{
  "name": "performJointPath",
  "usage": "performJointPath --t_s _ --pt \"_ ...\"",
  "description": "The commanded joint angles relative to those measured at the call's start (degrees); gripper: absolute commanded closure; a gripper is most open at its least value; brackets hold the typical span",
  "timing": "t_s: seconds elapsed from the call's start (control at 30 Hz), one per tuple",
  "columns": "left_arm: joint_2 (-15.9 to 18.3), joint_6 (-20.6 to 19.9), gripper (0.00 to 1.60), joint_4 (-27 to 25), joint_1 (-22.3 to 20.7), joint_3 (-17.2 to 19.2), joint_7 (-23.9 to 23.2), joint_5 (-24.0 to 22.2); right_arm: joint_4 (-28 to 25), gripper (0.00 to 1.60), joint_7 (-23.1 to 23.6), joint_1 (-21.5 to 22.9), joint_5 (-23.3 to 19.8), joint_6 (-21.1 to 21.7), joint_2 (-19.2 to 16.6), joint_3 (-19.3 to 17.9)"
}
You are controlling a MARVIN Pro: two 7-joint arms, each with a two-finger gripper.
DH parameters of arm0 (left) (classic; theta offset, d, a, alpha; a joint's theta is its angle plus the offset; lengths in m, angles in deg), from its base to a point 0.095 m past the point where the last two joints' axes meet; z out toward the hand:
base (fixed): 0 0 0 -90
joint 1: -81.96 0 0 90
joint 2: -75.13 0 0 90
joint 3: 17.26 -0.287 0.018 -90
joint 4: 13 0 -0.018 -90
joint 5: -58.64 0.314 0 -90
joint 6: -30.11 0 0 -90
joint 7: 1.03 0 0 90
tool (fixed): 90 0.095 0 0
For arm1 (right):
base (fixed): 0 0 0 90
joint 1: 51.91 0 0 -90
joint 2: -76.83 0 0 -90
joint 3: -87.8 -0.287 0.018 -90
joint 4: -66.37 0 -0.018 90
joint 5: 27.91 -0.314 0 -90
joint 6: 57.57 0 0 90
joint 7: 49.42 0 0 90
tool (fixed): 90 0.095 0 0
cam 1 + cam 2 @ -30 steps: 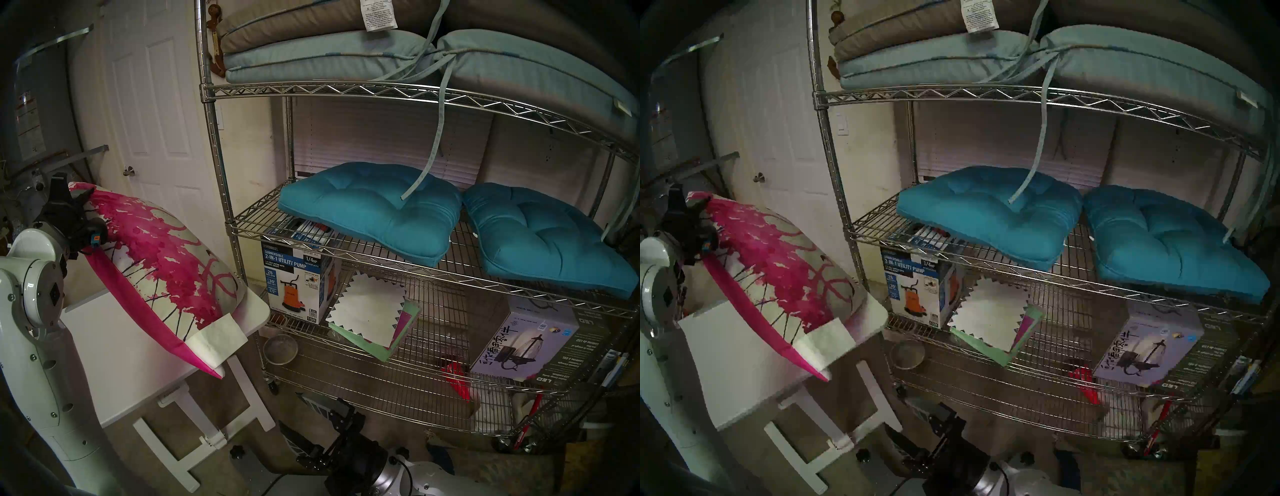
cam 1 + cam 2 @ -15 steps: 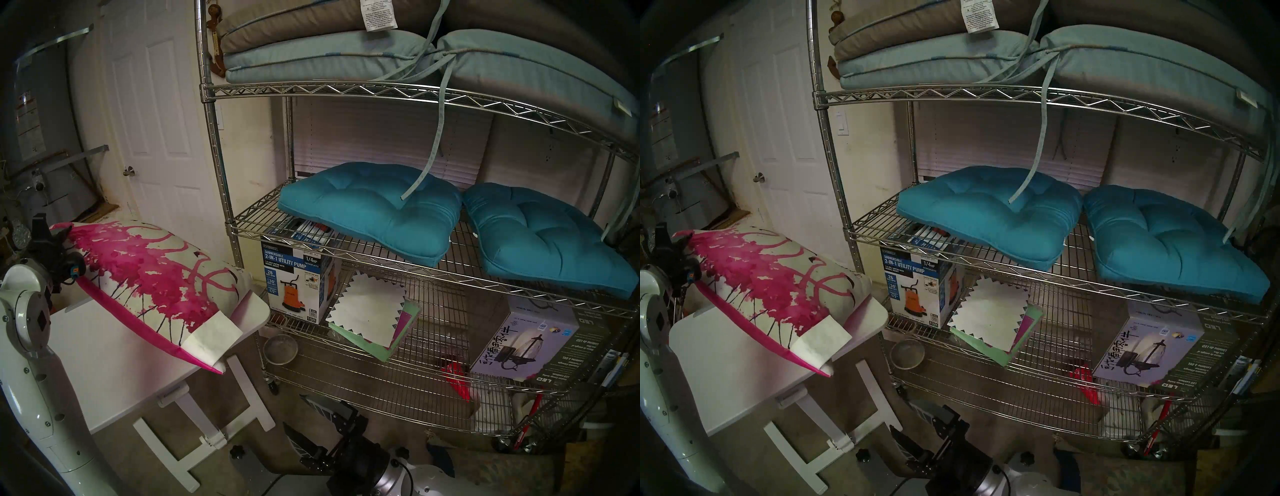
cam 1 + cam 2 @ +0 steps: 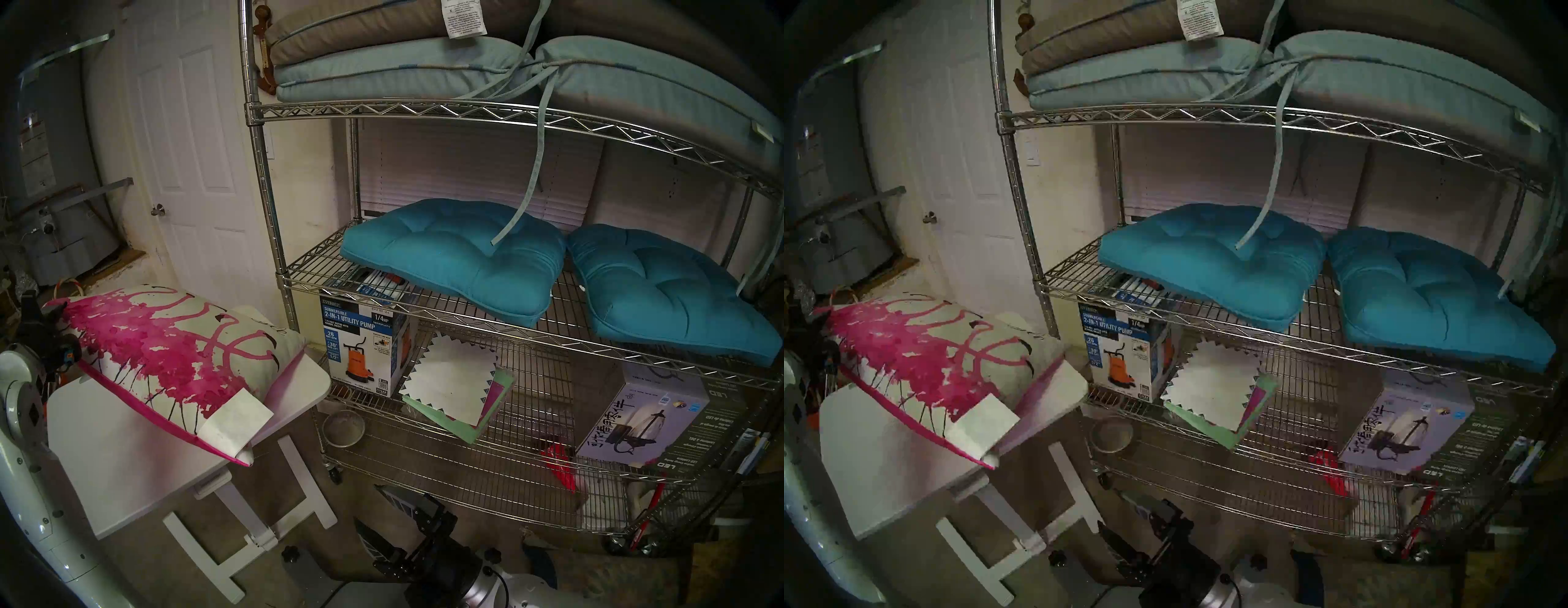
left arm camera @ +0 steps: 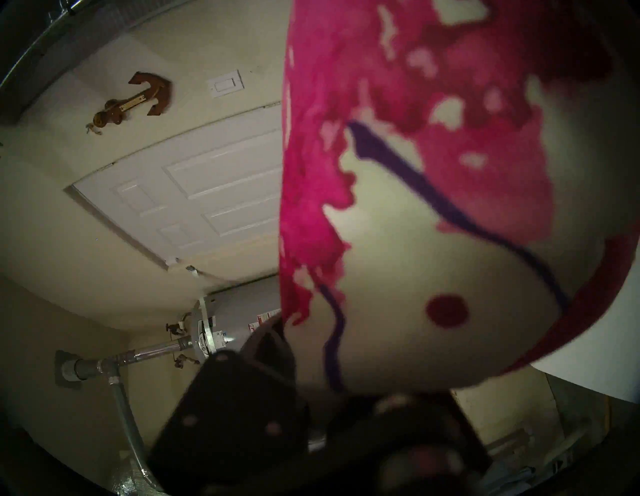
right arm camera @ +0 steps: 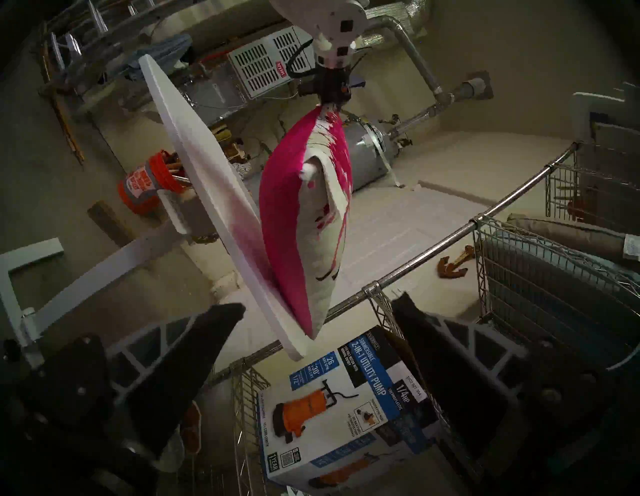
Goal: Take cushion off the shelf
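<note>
Where the white table (image 3: 140, 458) stands, the cushion (image 3: 178, 352) rests.

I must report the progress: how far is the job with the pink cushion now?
Done: the cushion is off the shelf. In hand: the left claw grips its corner while its far end rests on the white table. Left: release it. The right claw is open, empty.

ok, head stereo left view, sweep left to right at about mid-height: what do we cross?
Left gripper, shut on a corner of the white-and-magenta splatter cushion → chrome wire shelf post → blue-and-white utility pump box → first teal tufted seat cushion → second teal tufted seat cushion.
</note>
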Motion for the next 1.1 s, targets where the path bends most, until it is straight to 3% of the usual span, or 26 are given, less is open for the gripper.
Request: performJointPath --t_s 0.0,0.23,0.53,1.07 --pt "-1.22 1.9 1.6 -0.66 3.12 5.04 3.39 -1.32 -0.31 0.0 -0.7 0.56 0.34 -0.54 0.69 0.39" --pt "-4.22 4.27 1.6 1.39 5.9 9.38 5.6 -2.42 0.47 0.0 -0.45 1.31 0.97 -1.11 1.05 0.85" --pt "-7.28 7.02 1.6 5.01 7.11 10.49 10.21 -2.63 1.95 0.0 -0.65 2.16 1.39 -1.05 1.99 0.98" --pt "-6.89 8.2 1.6 17.0 7.61 11.44 19.98 1.88 4.07 0.0 -1.11 3.15 0.99 1.8 4.61 0.11"
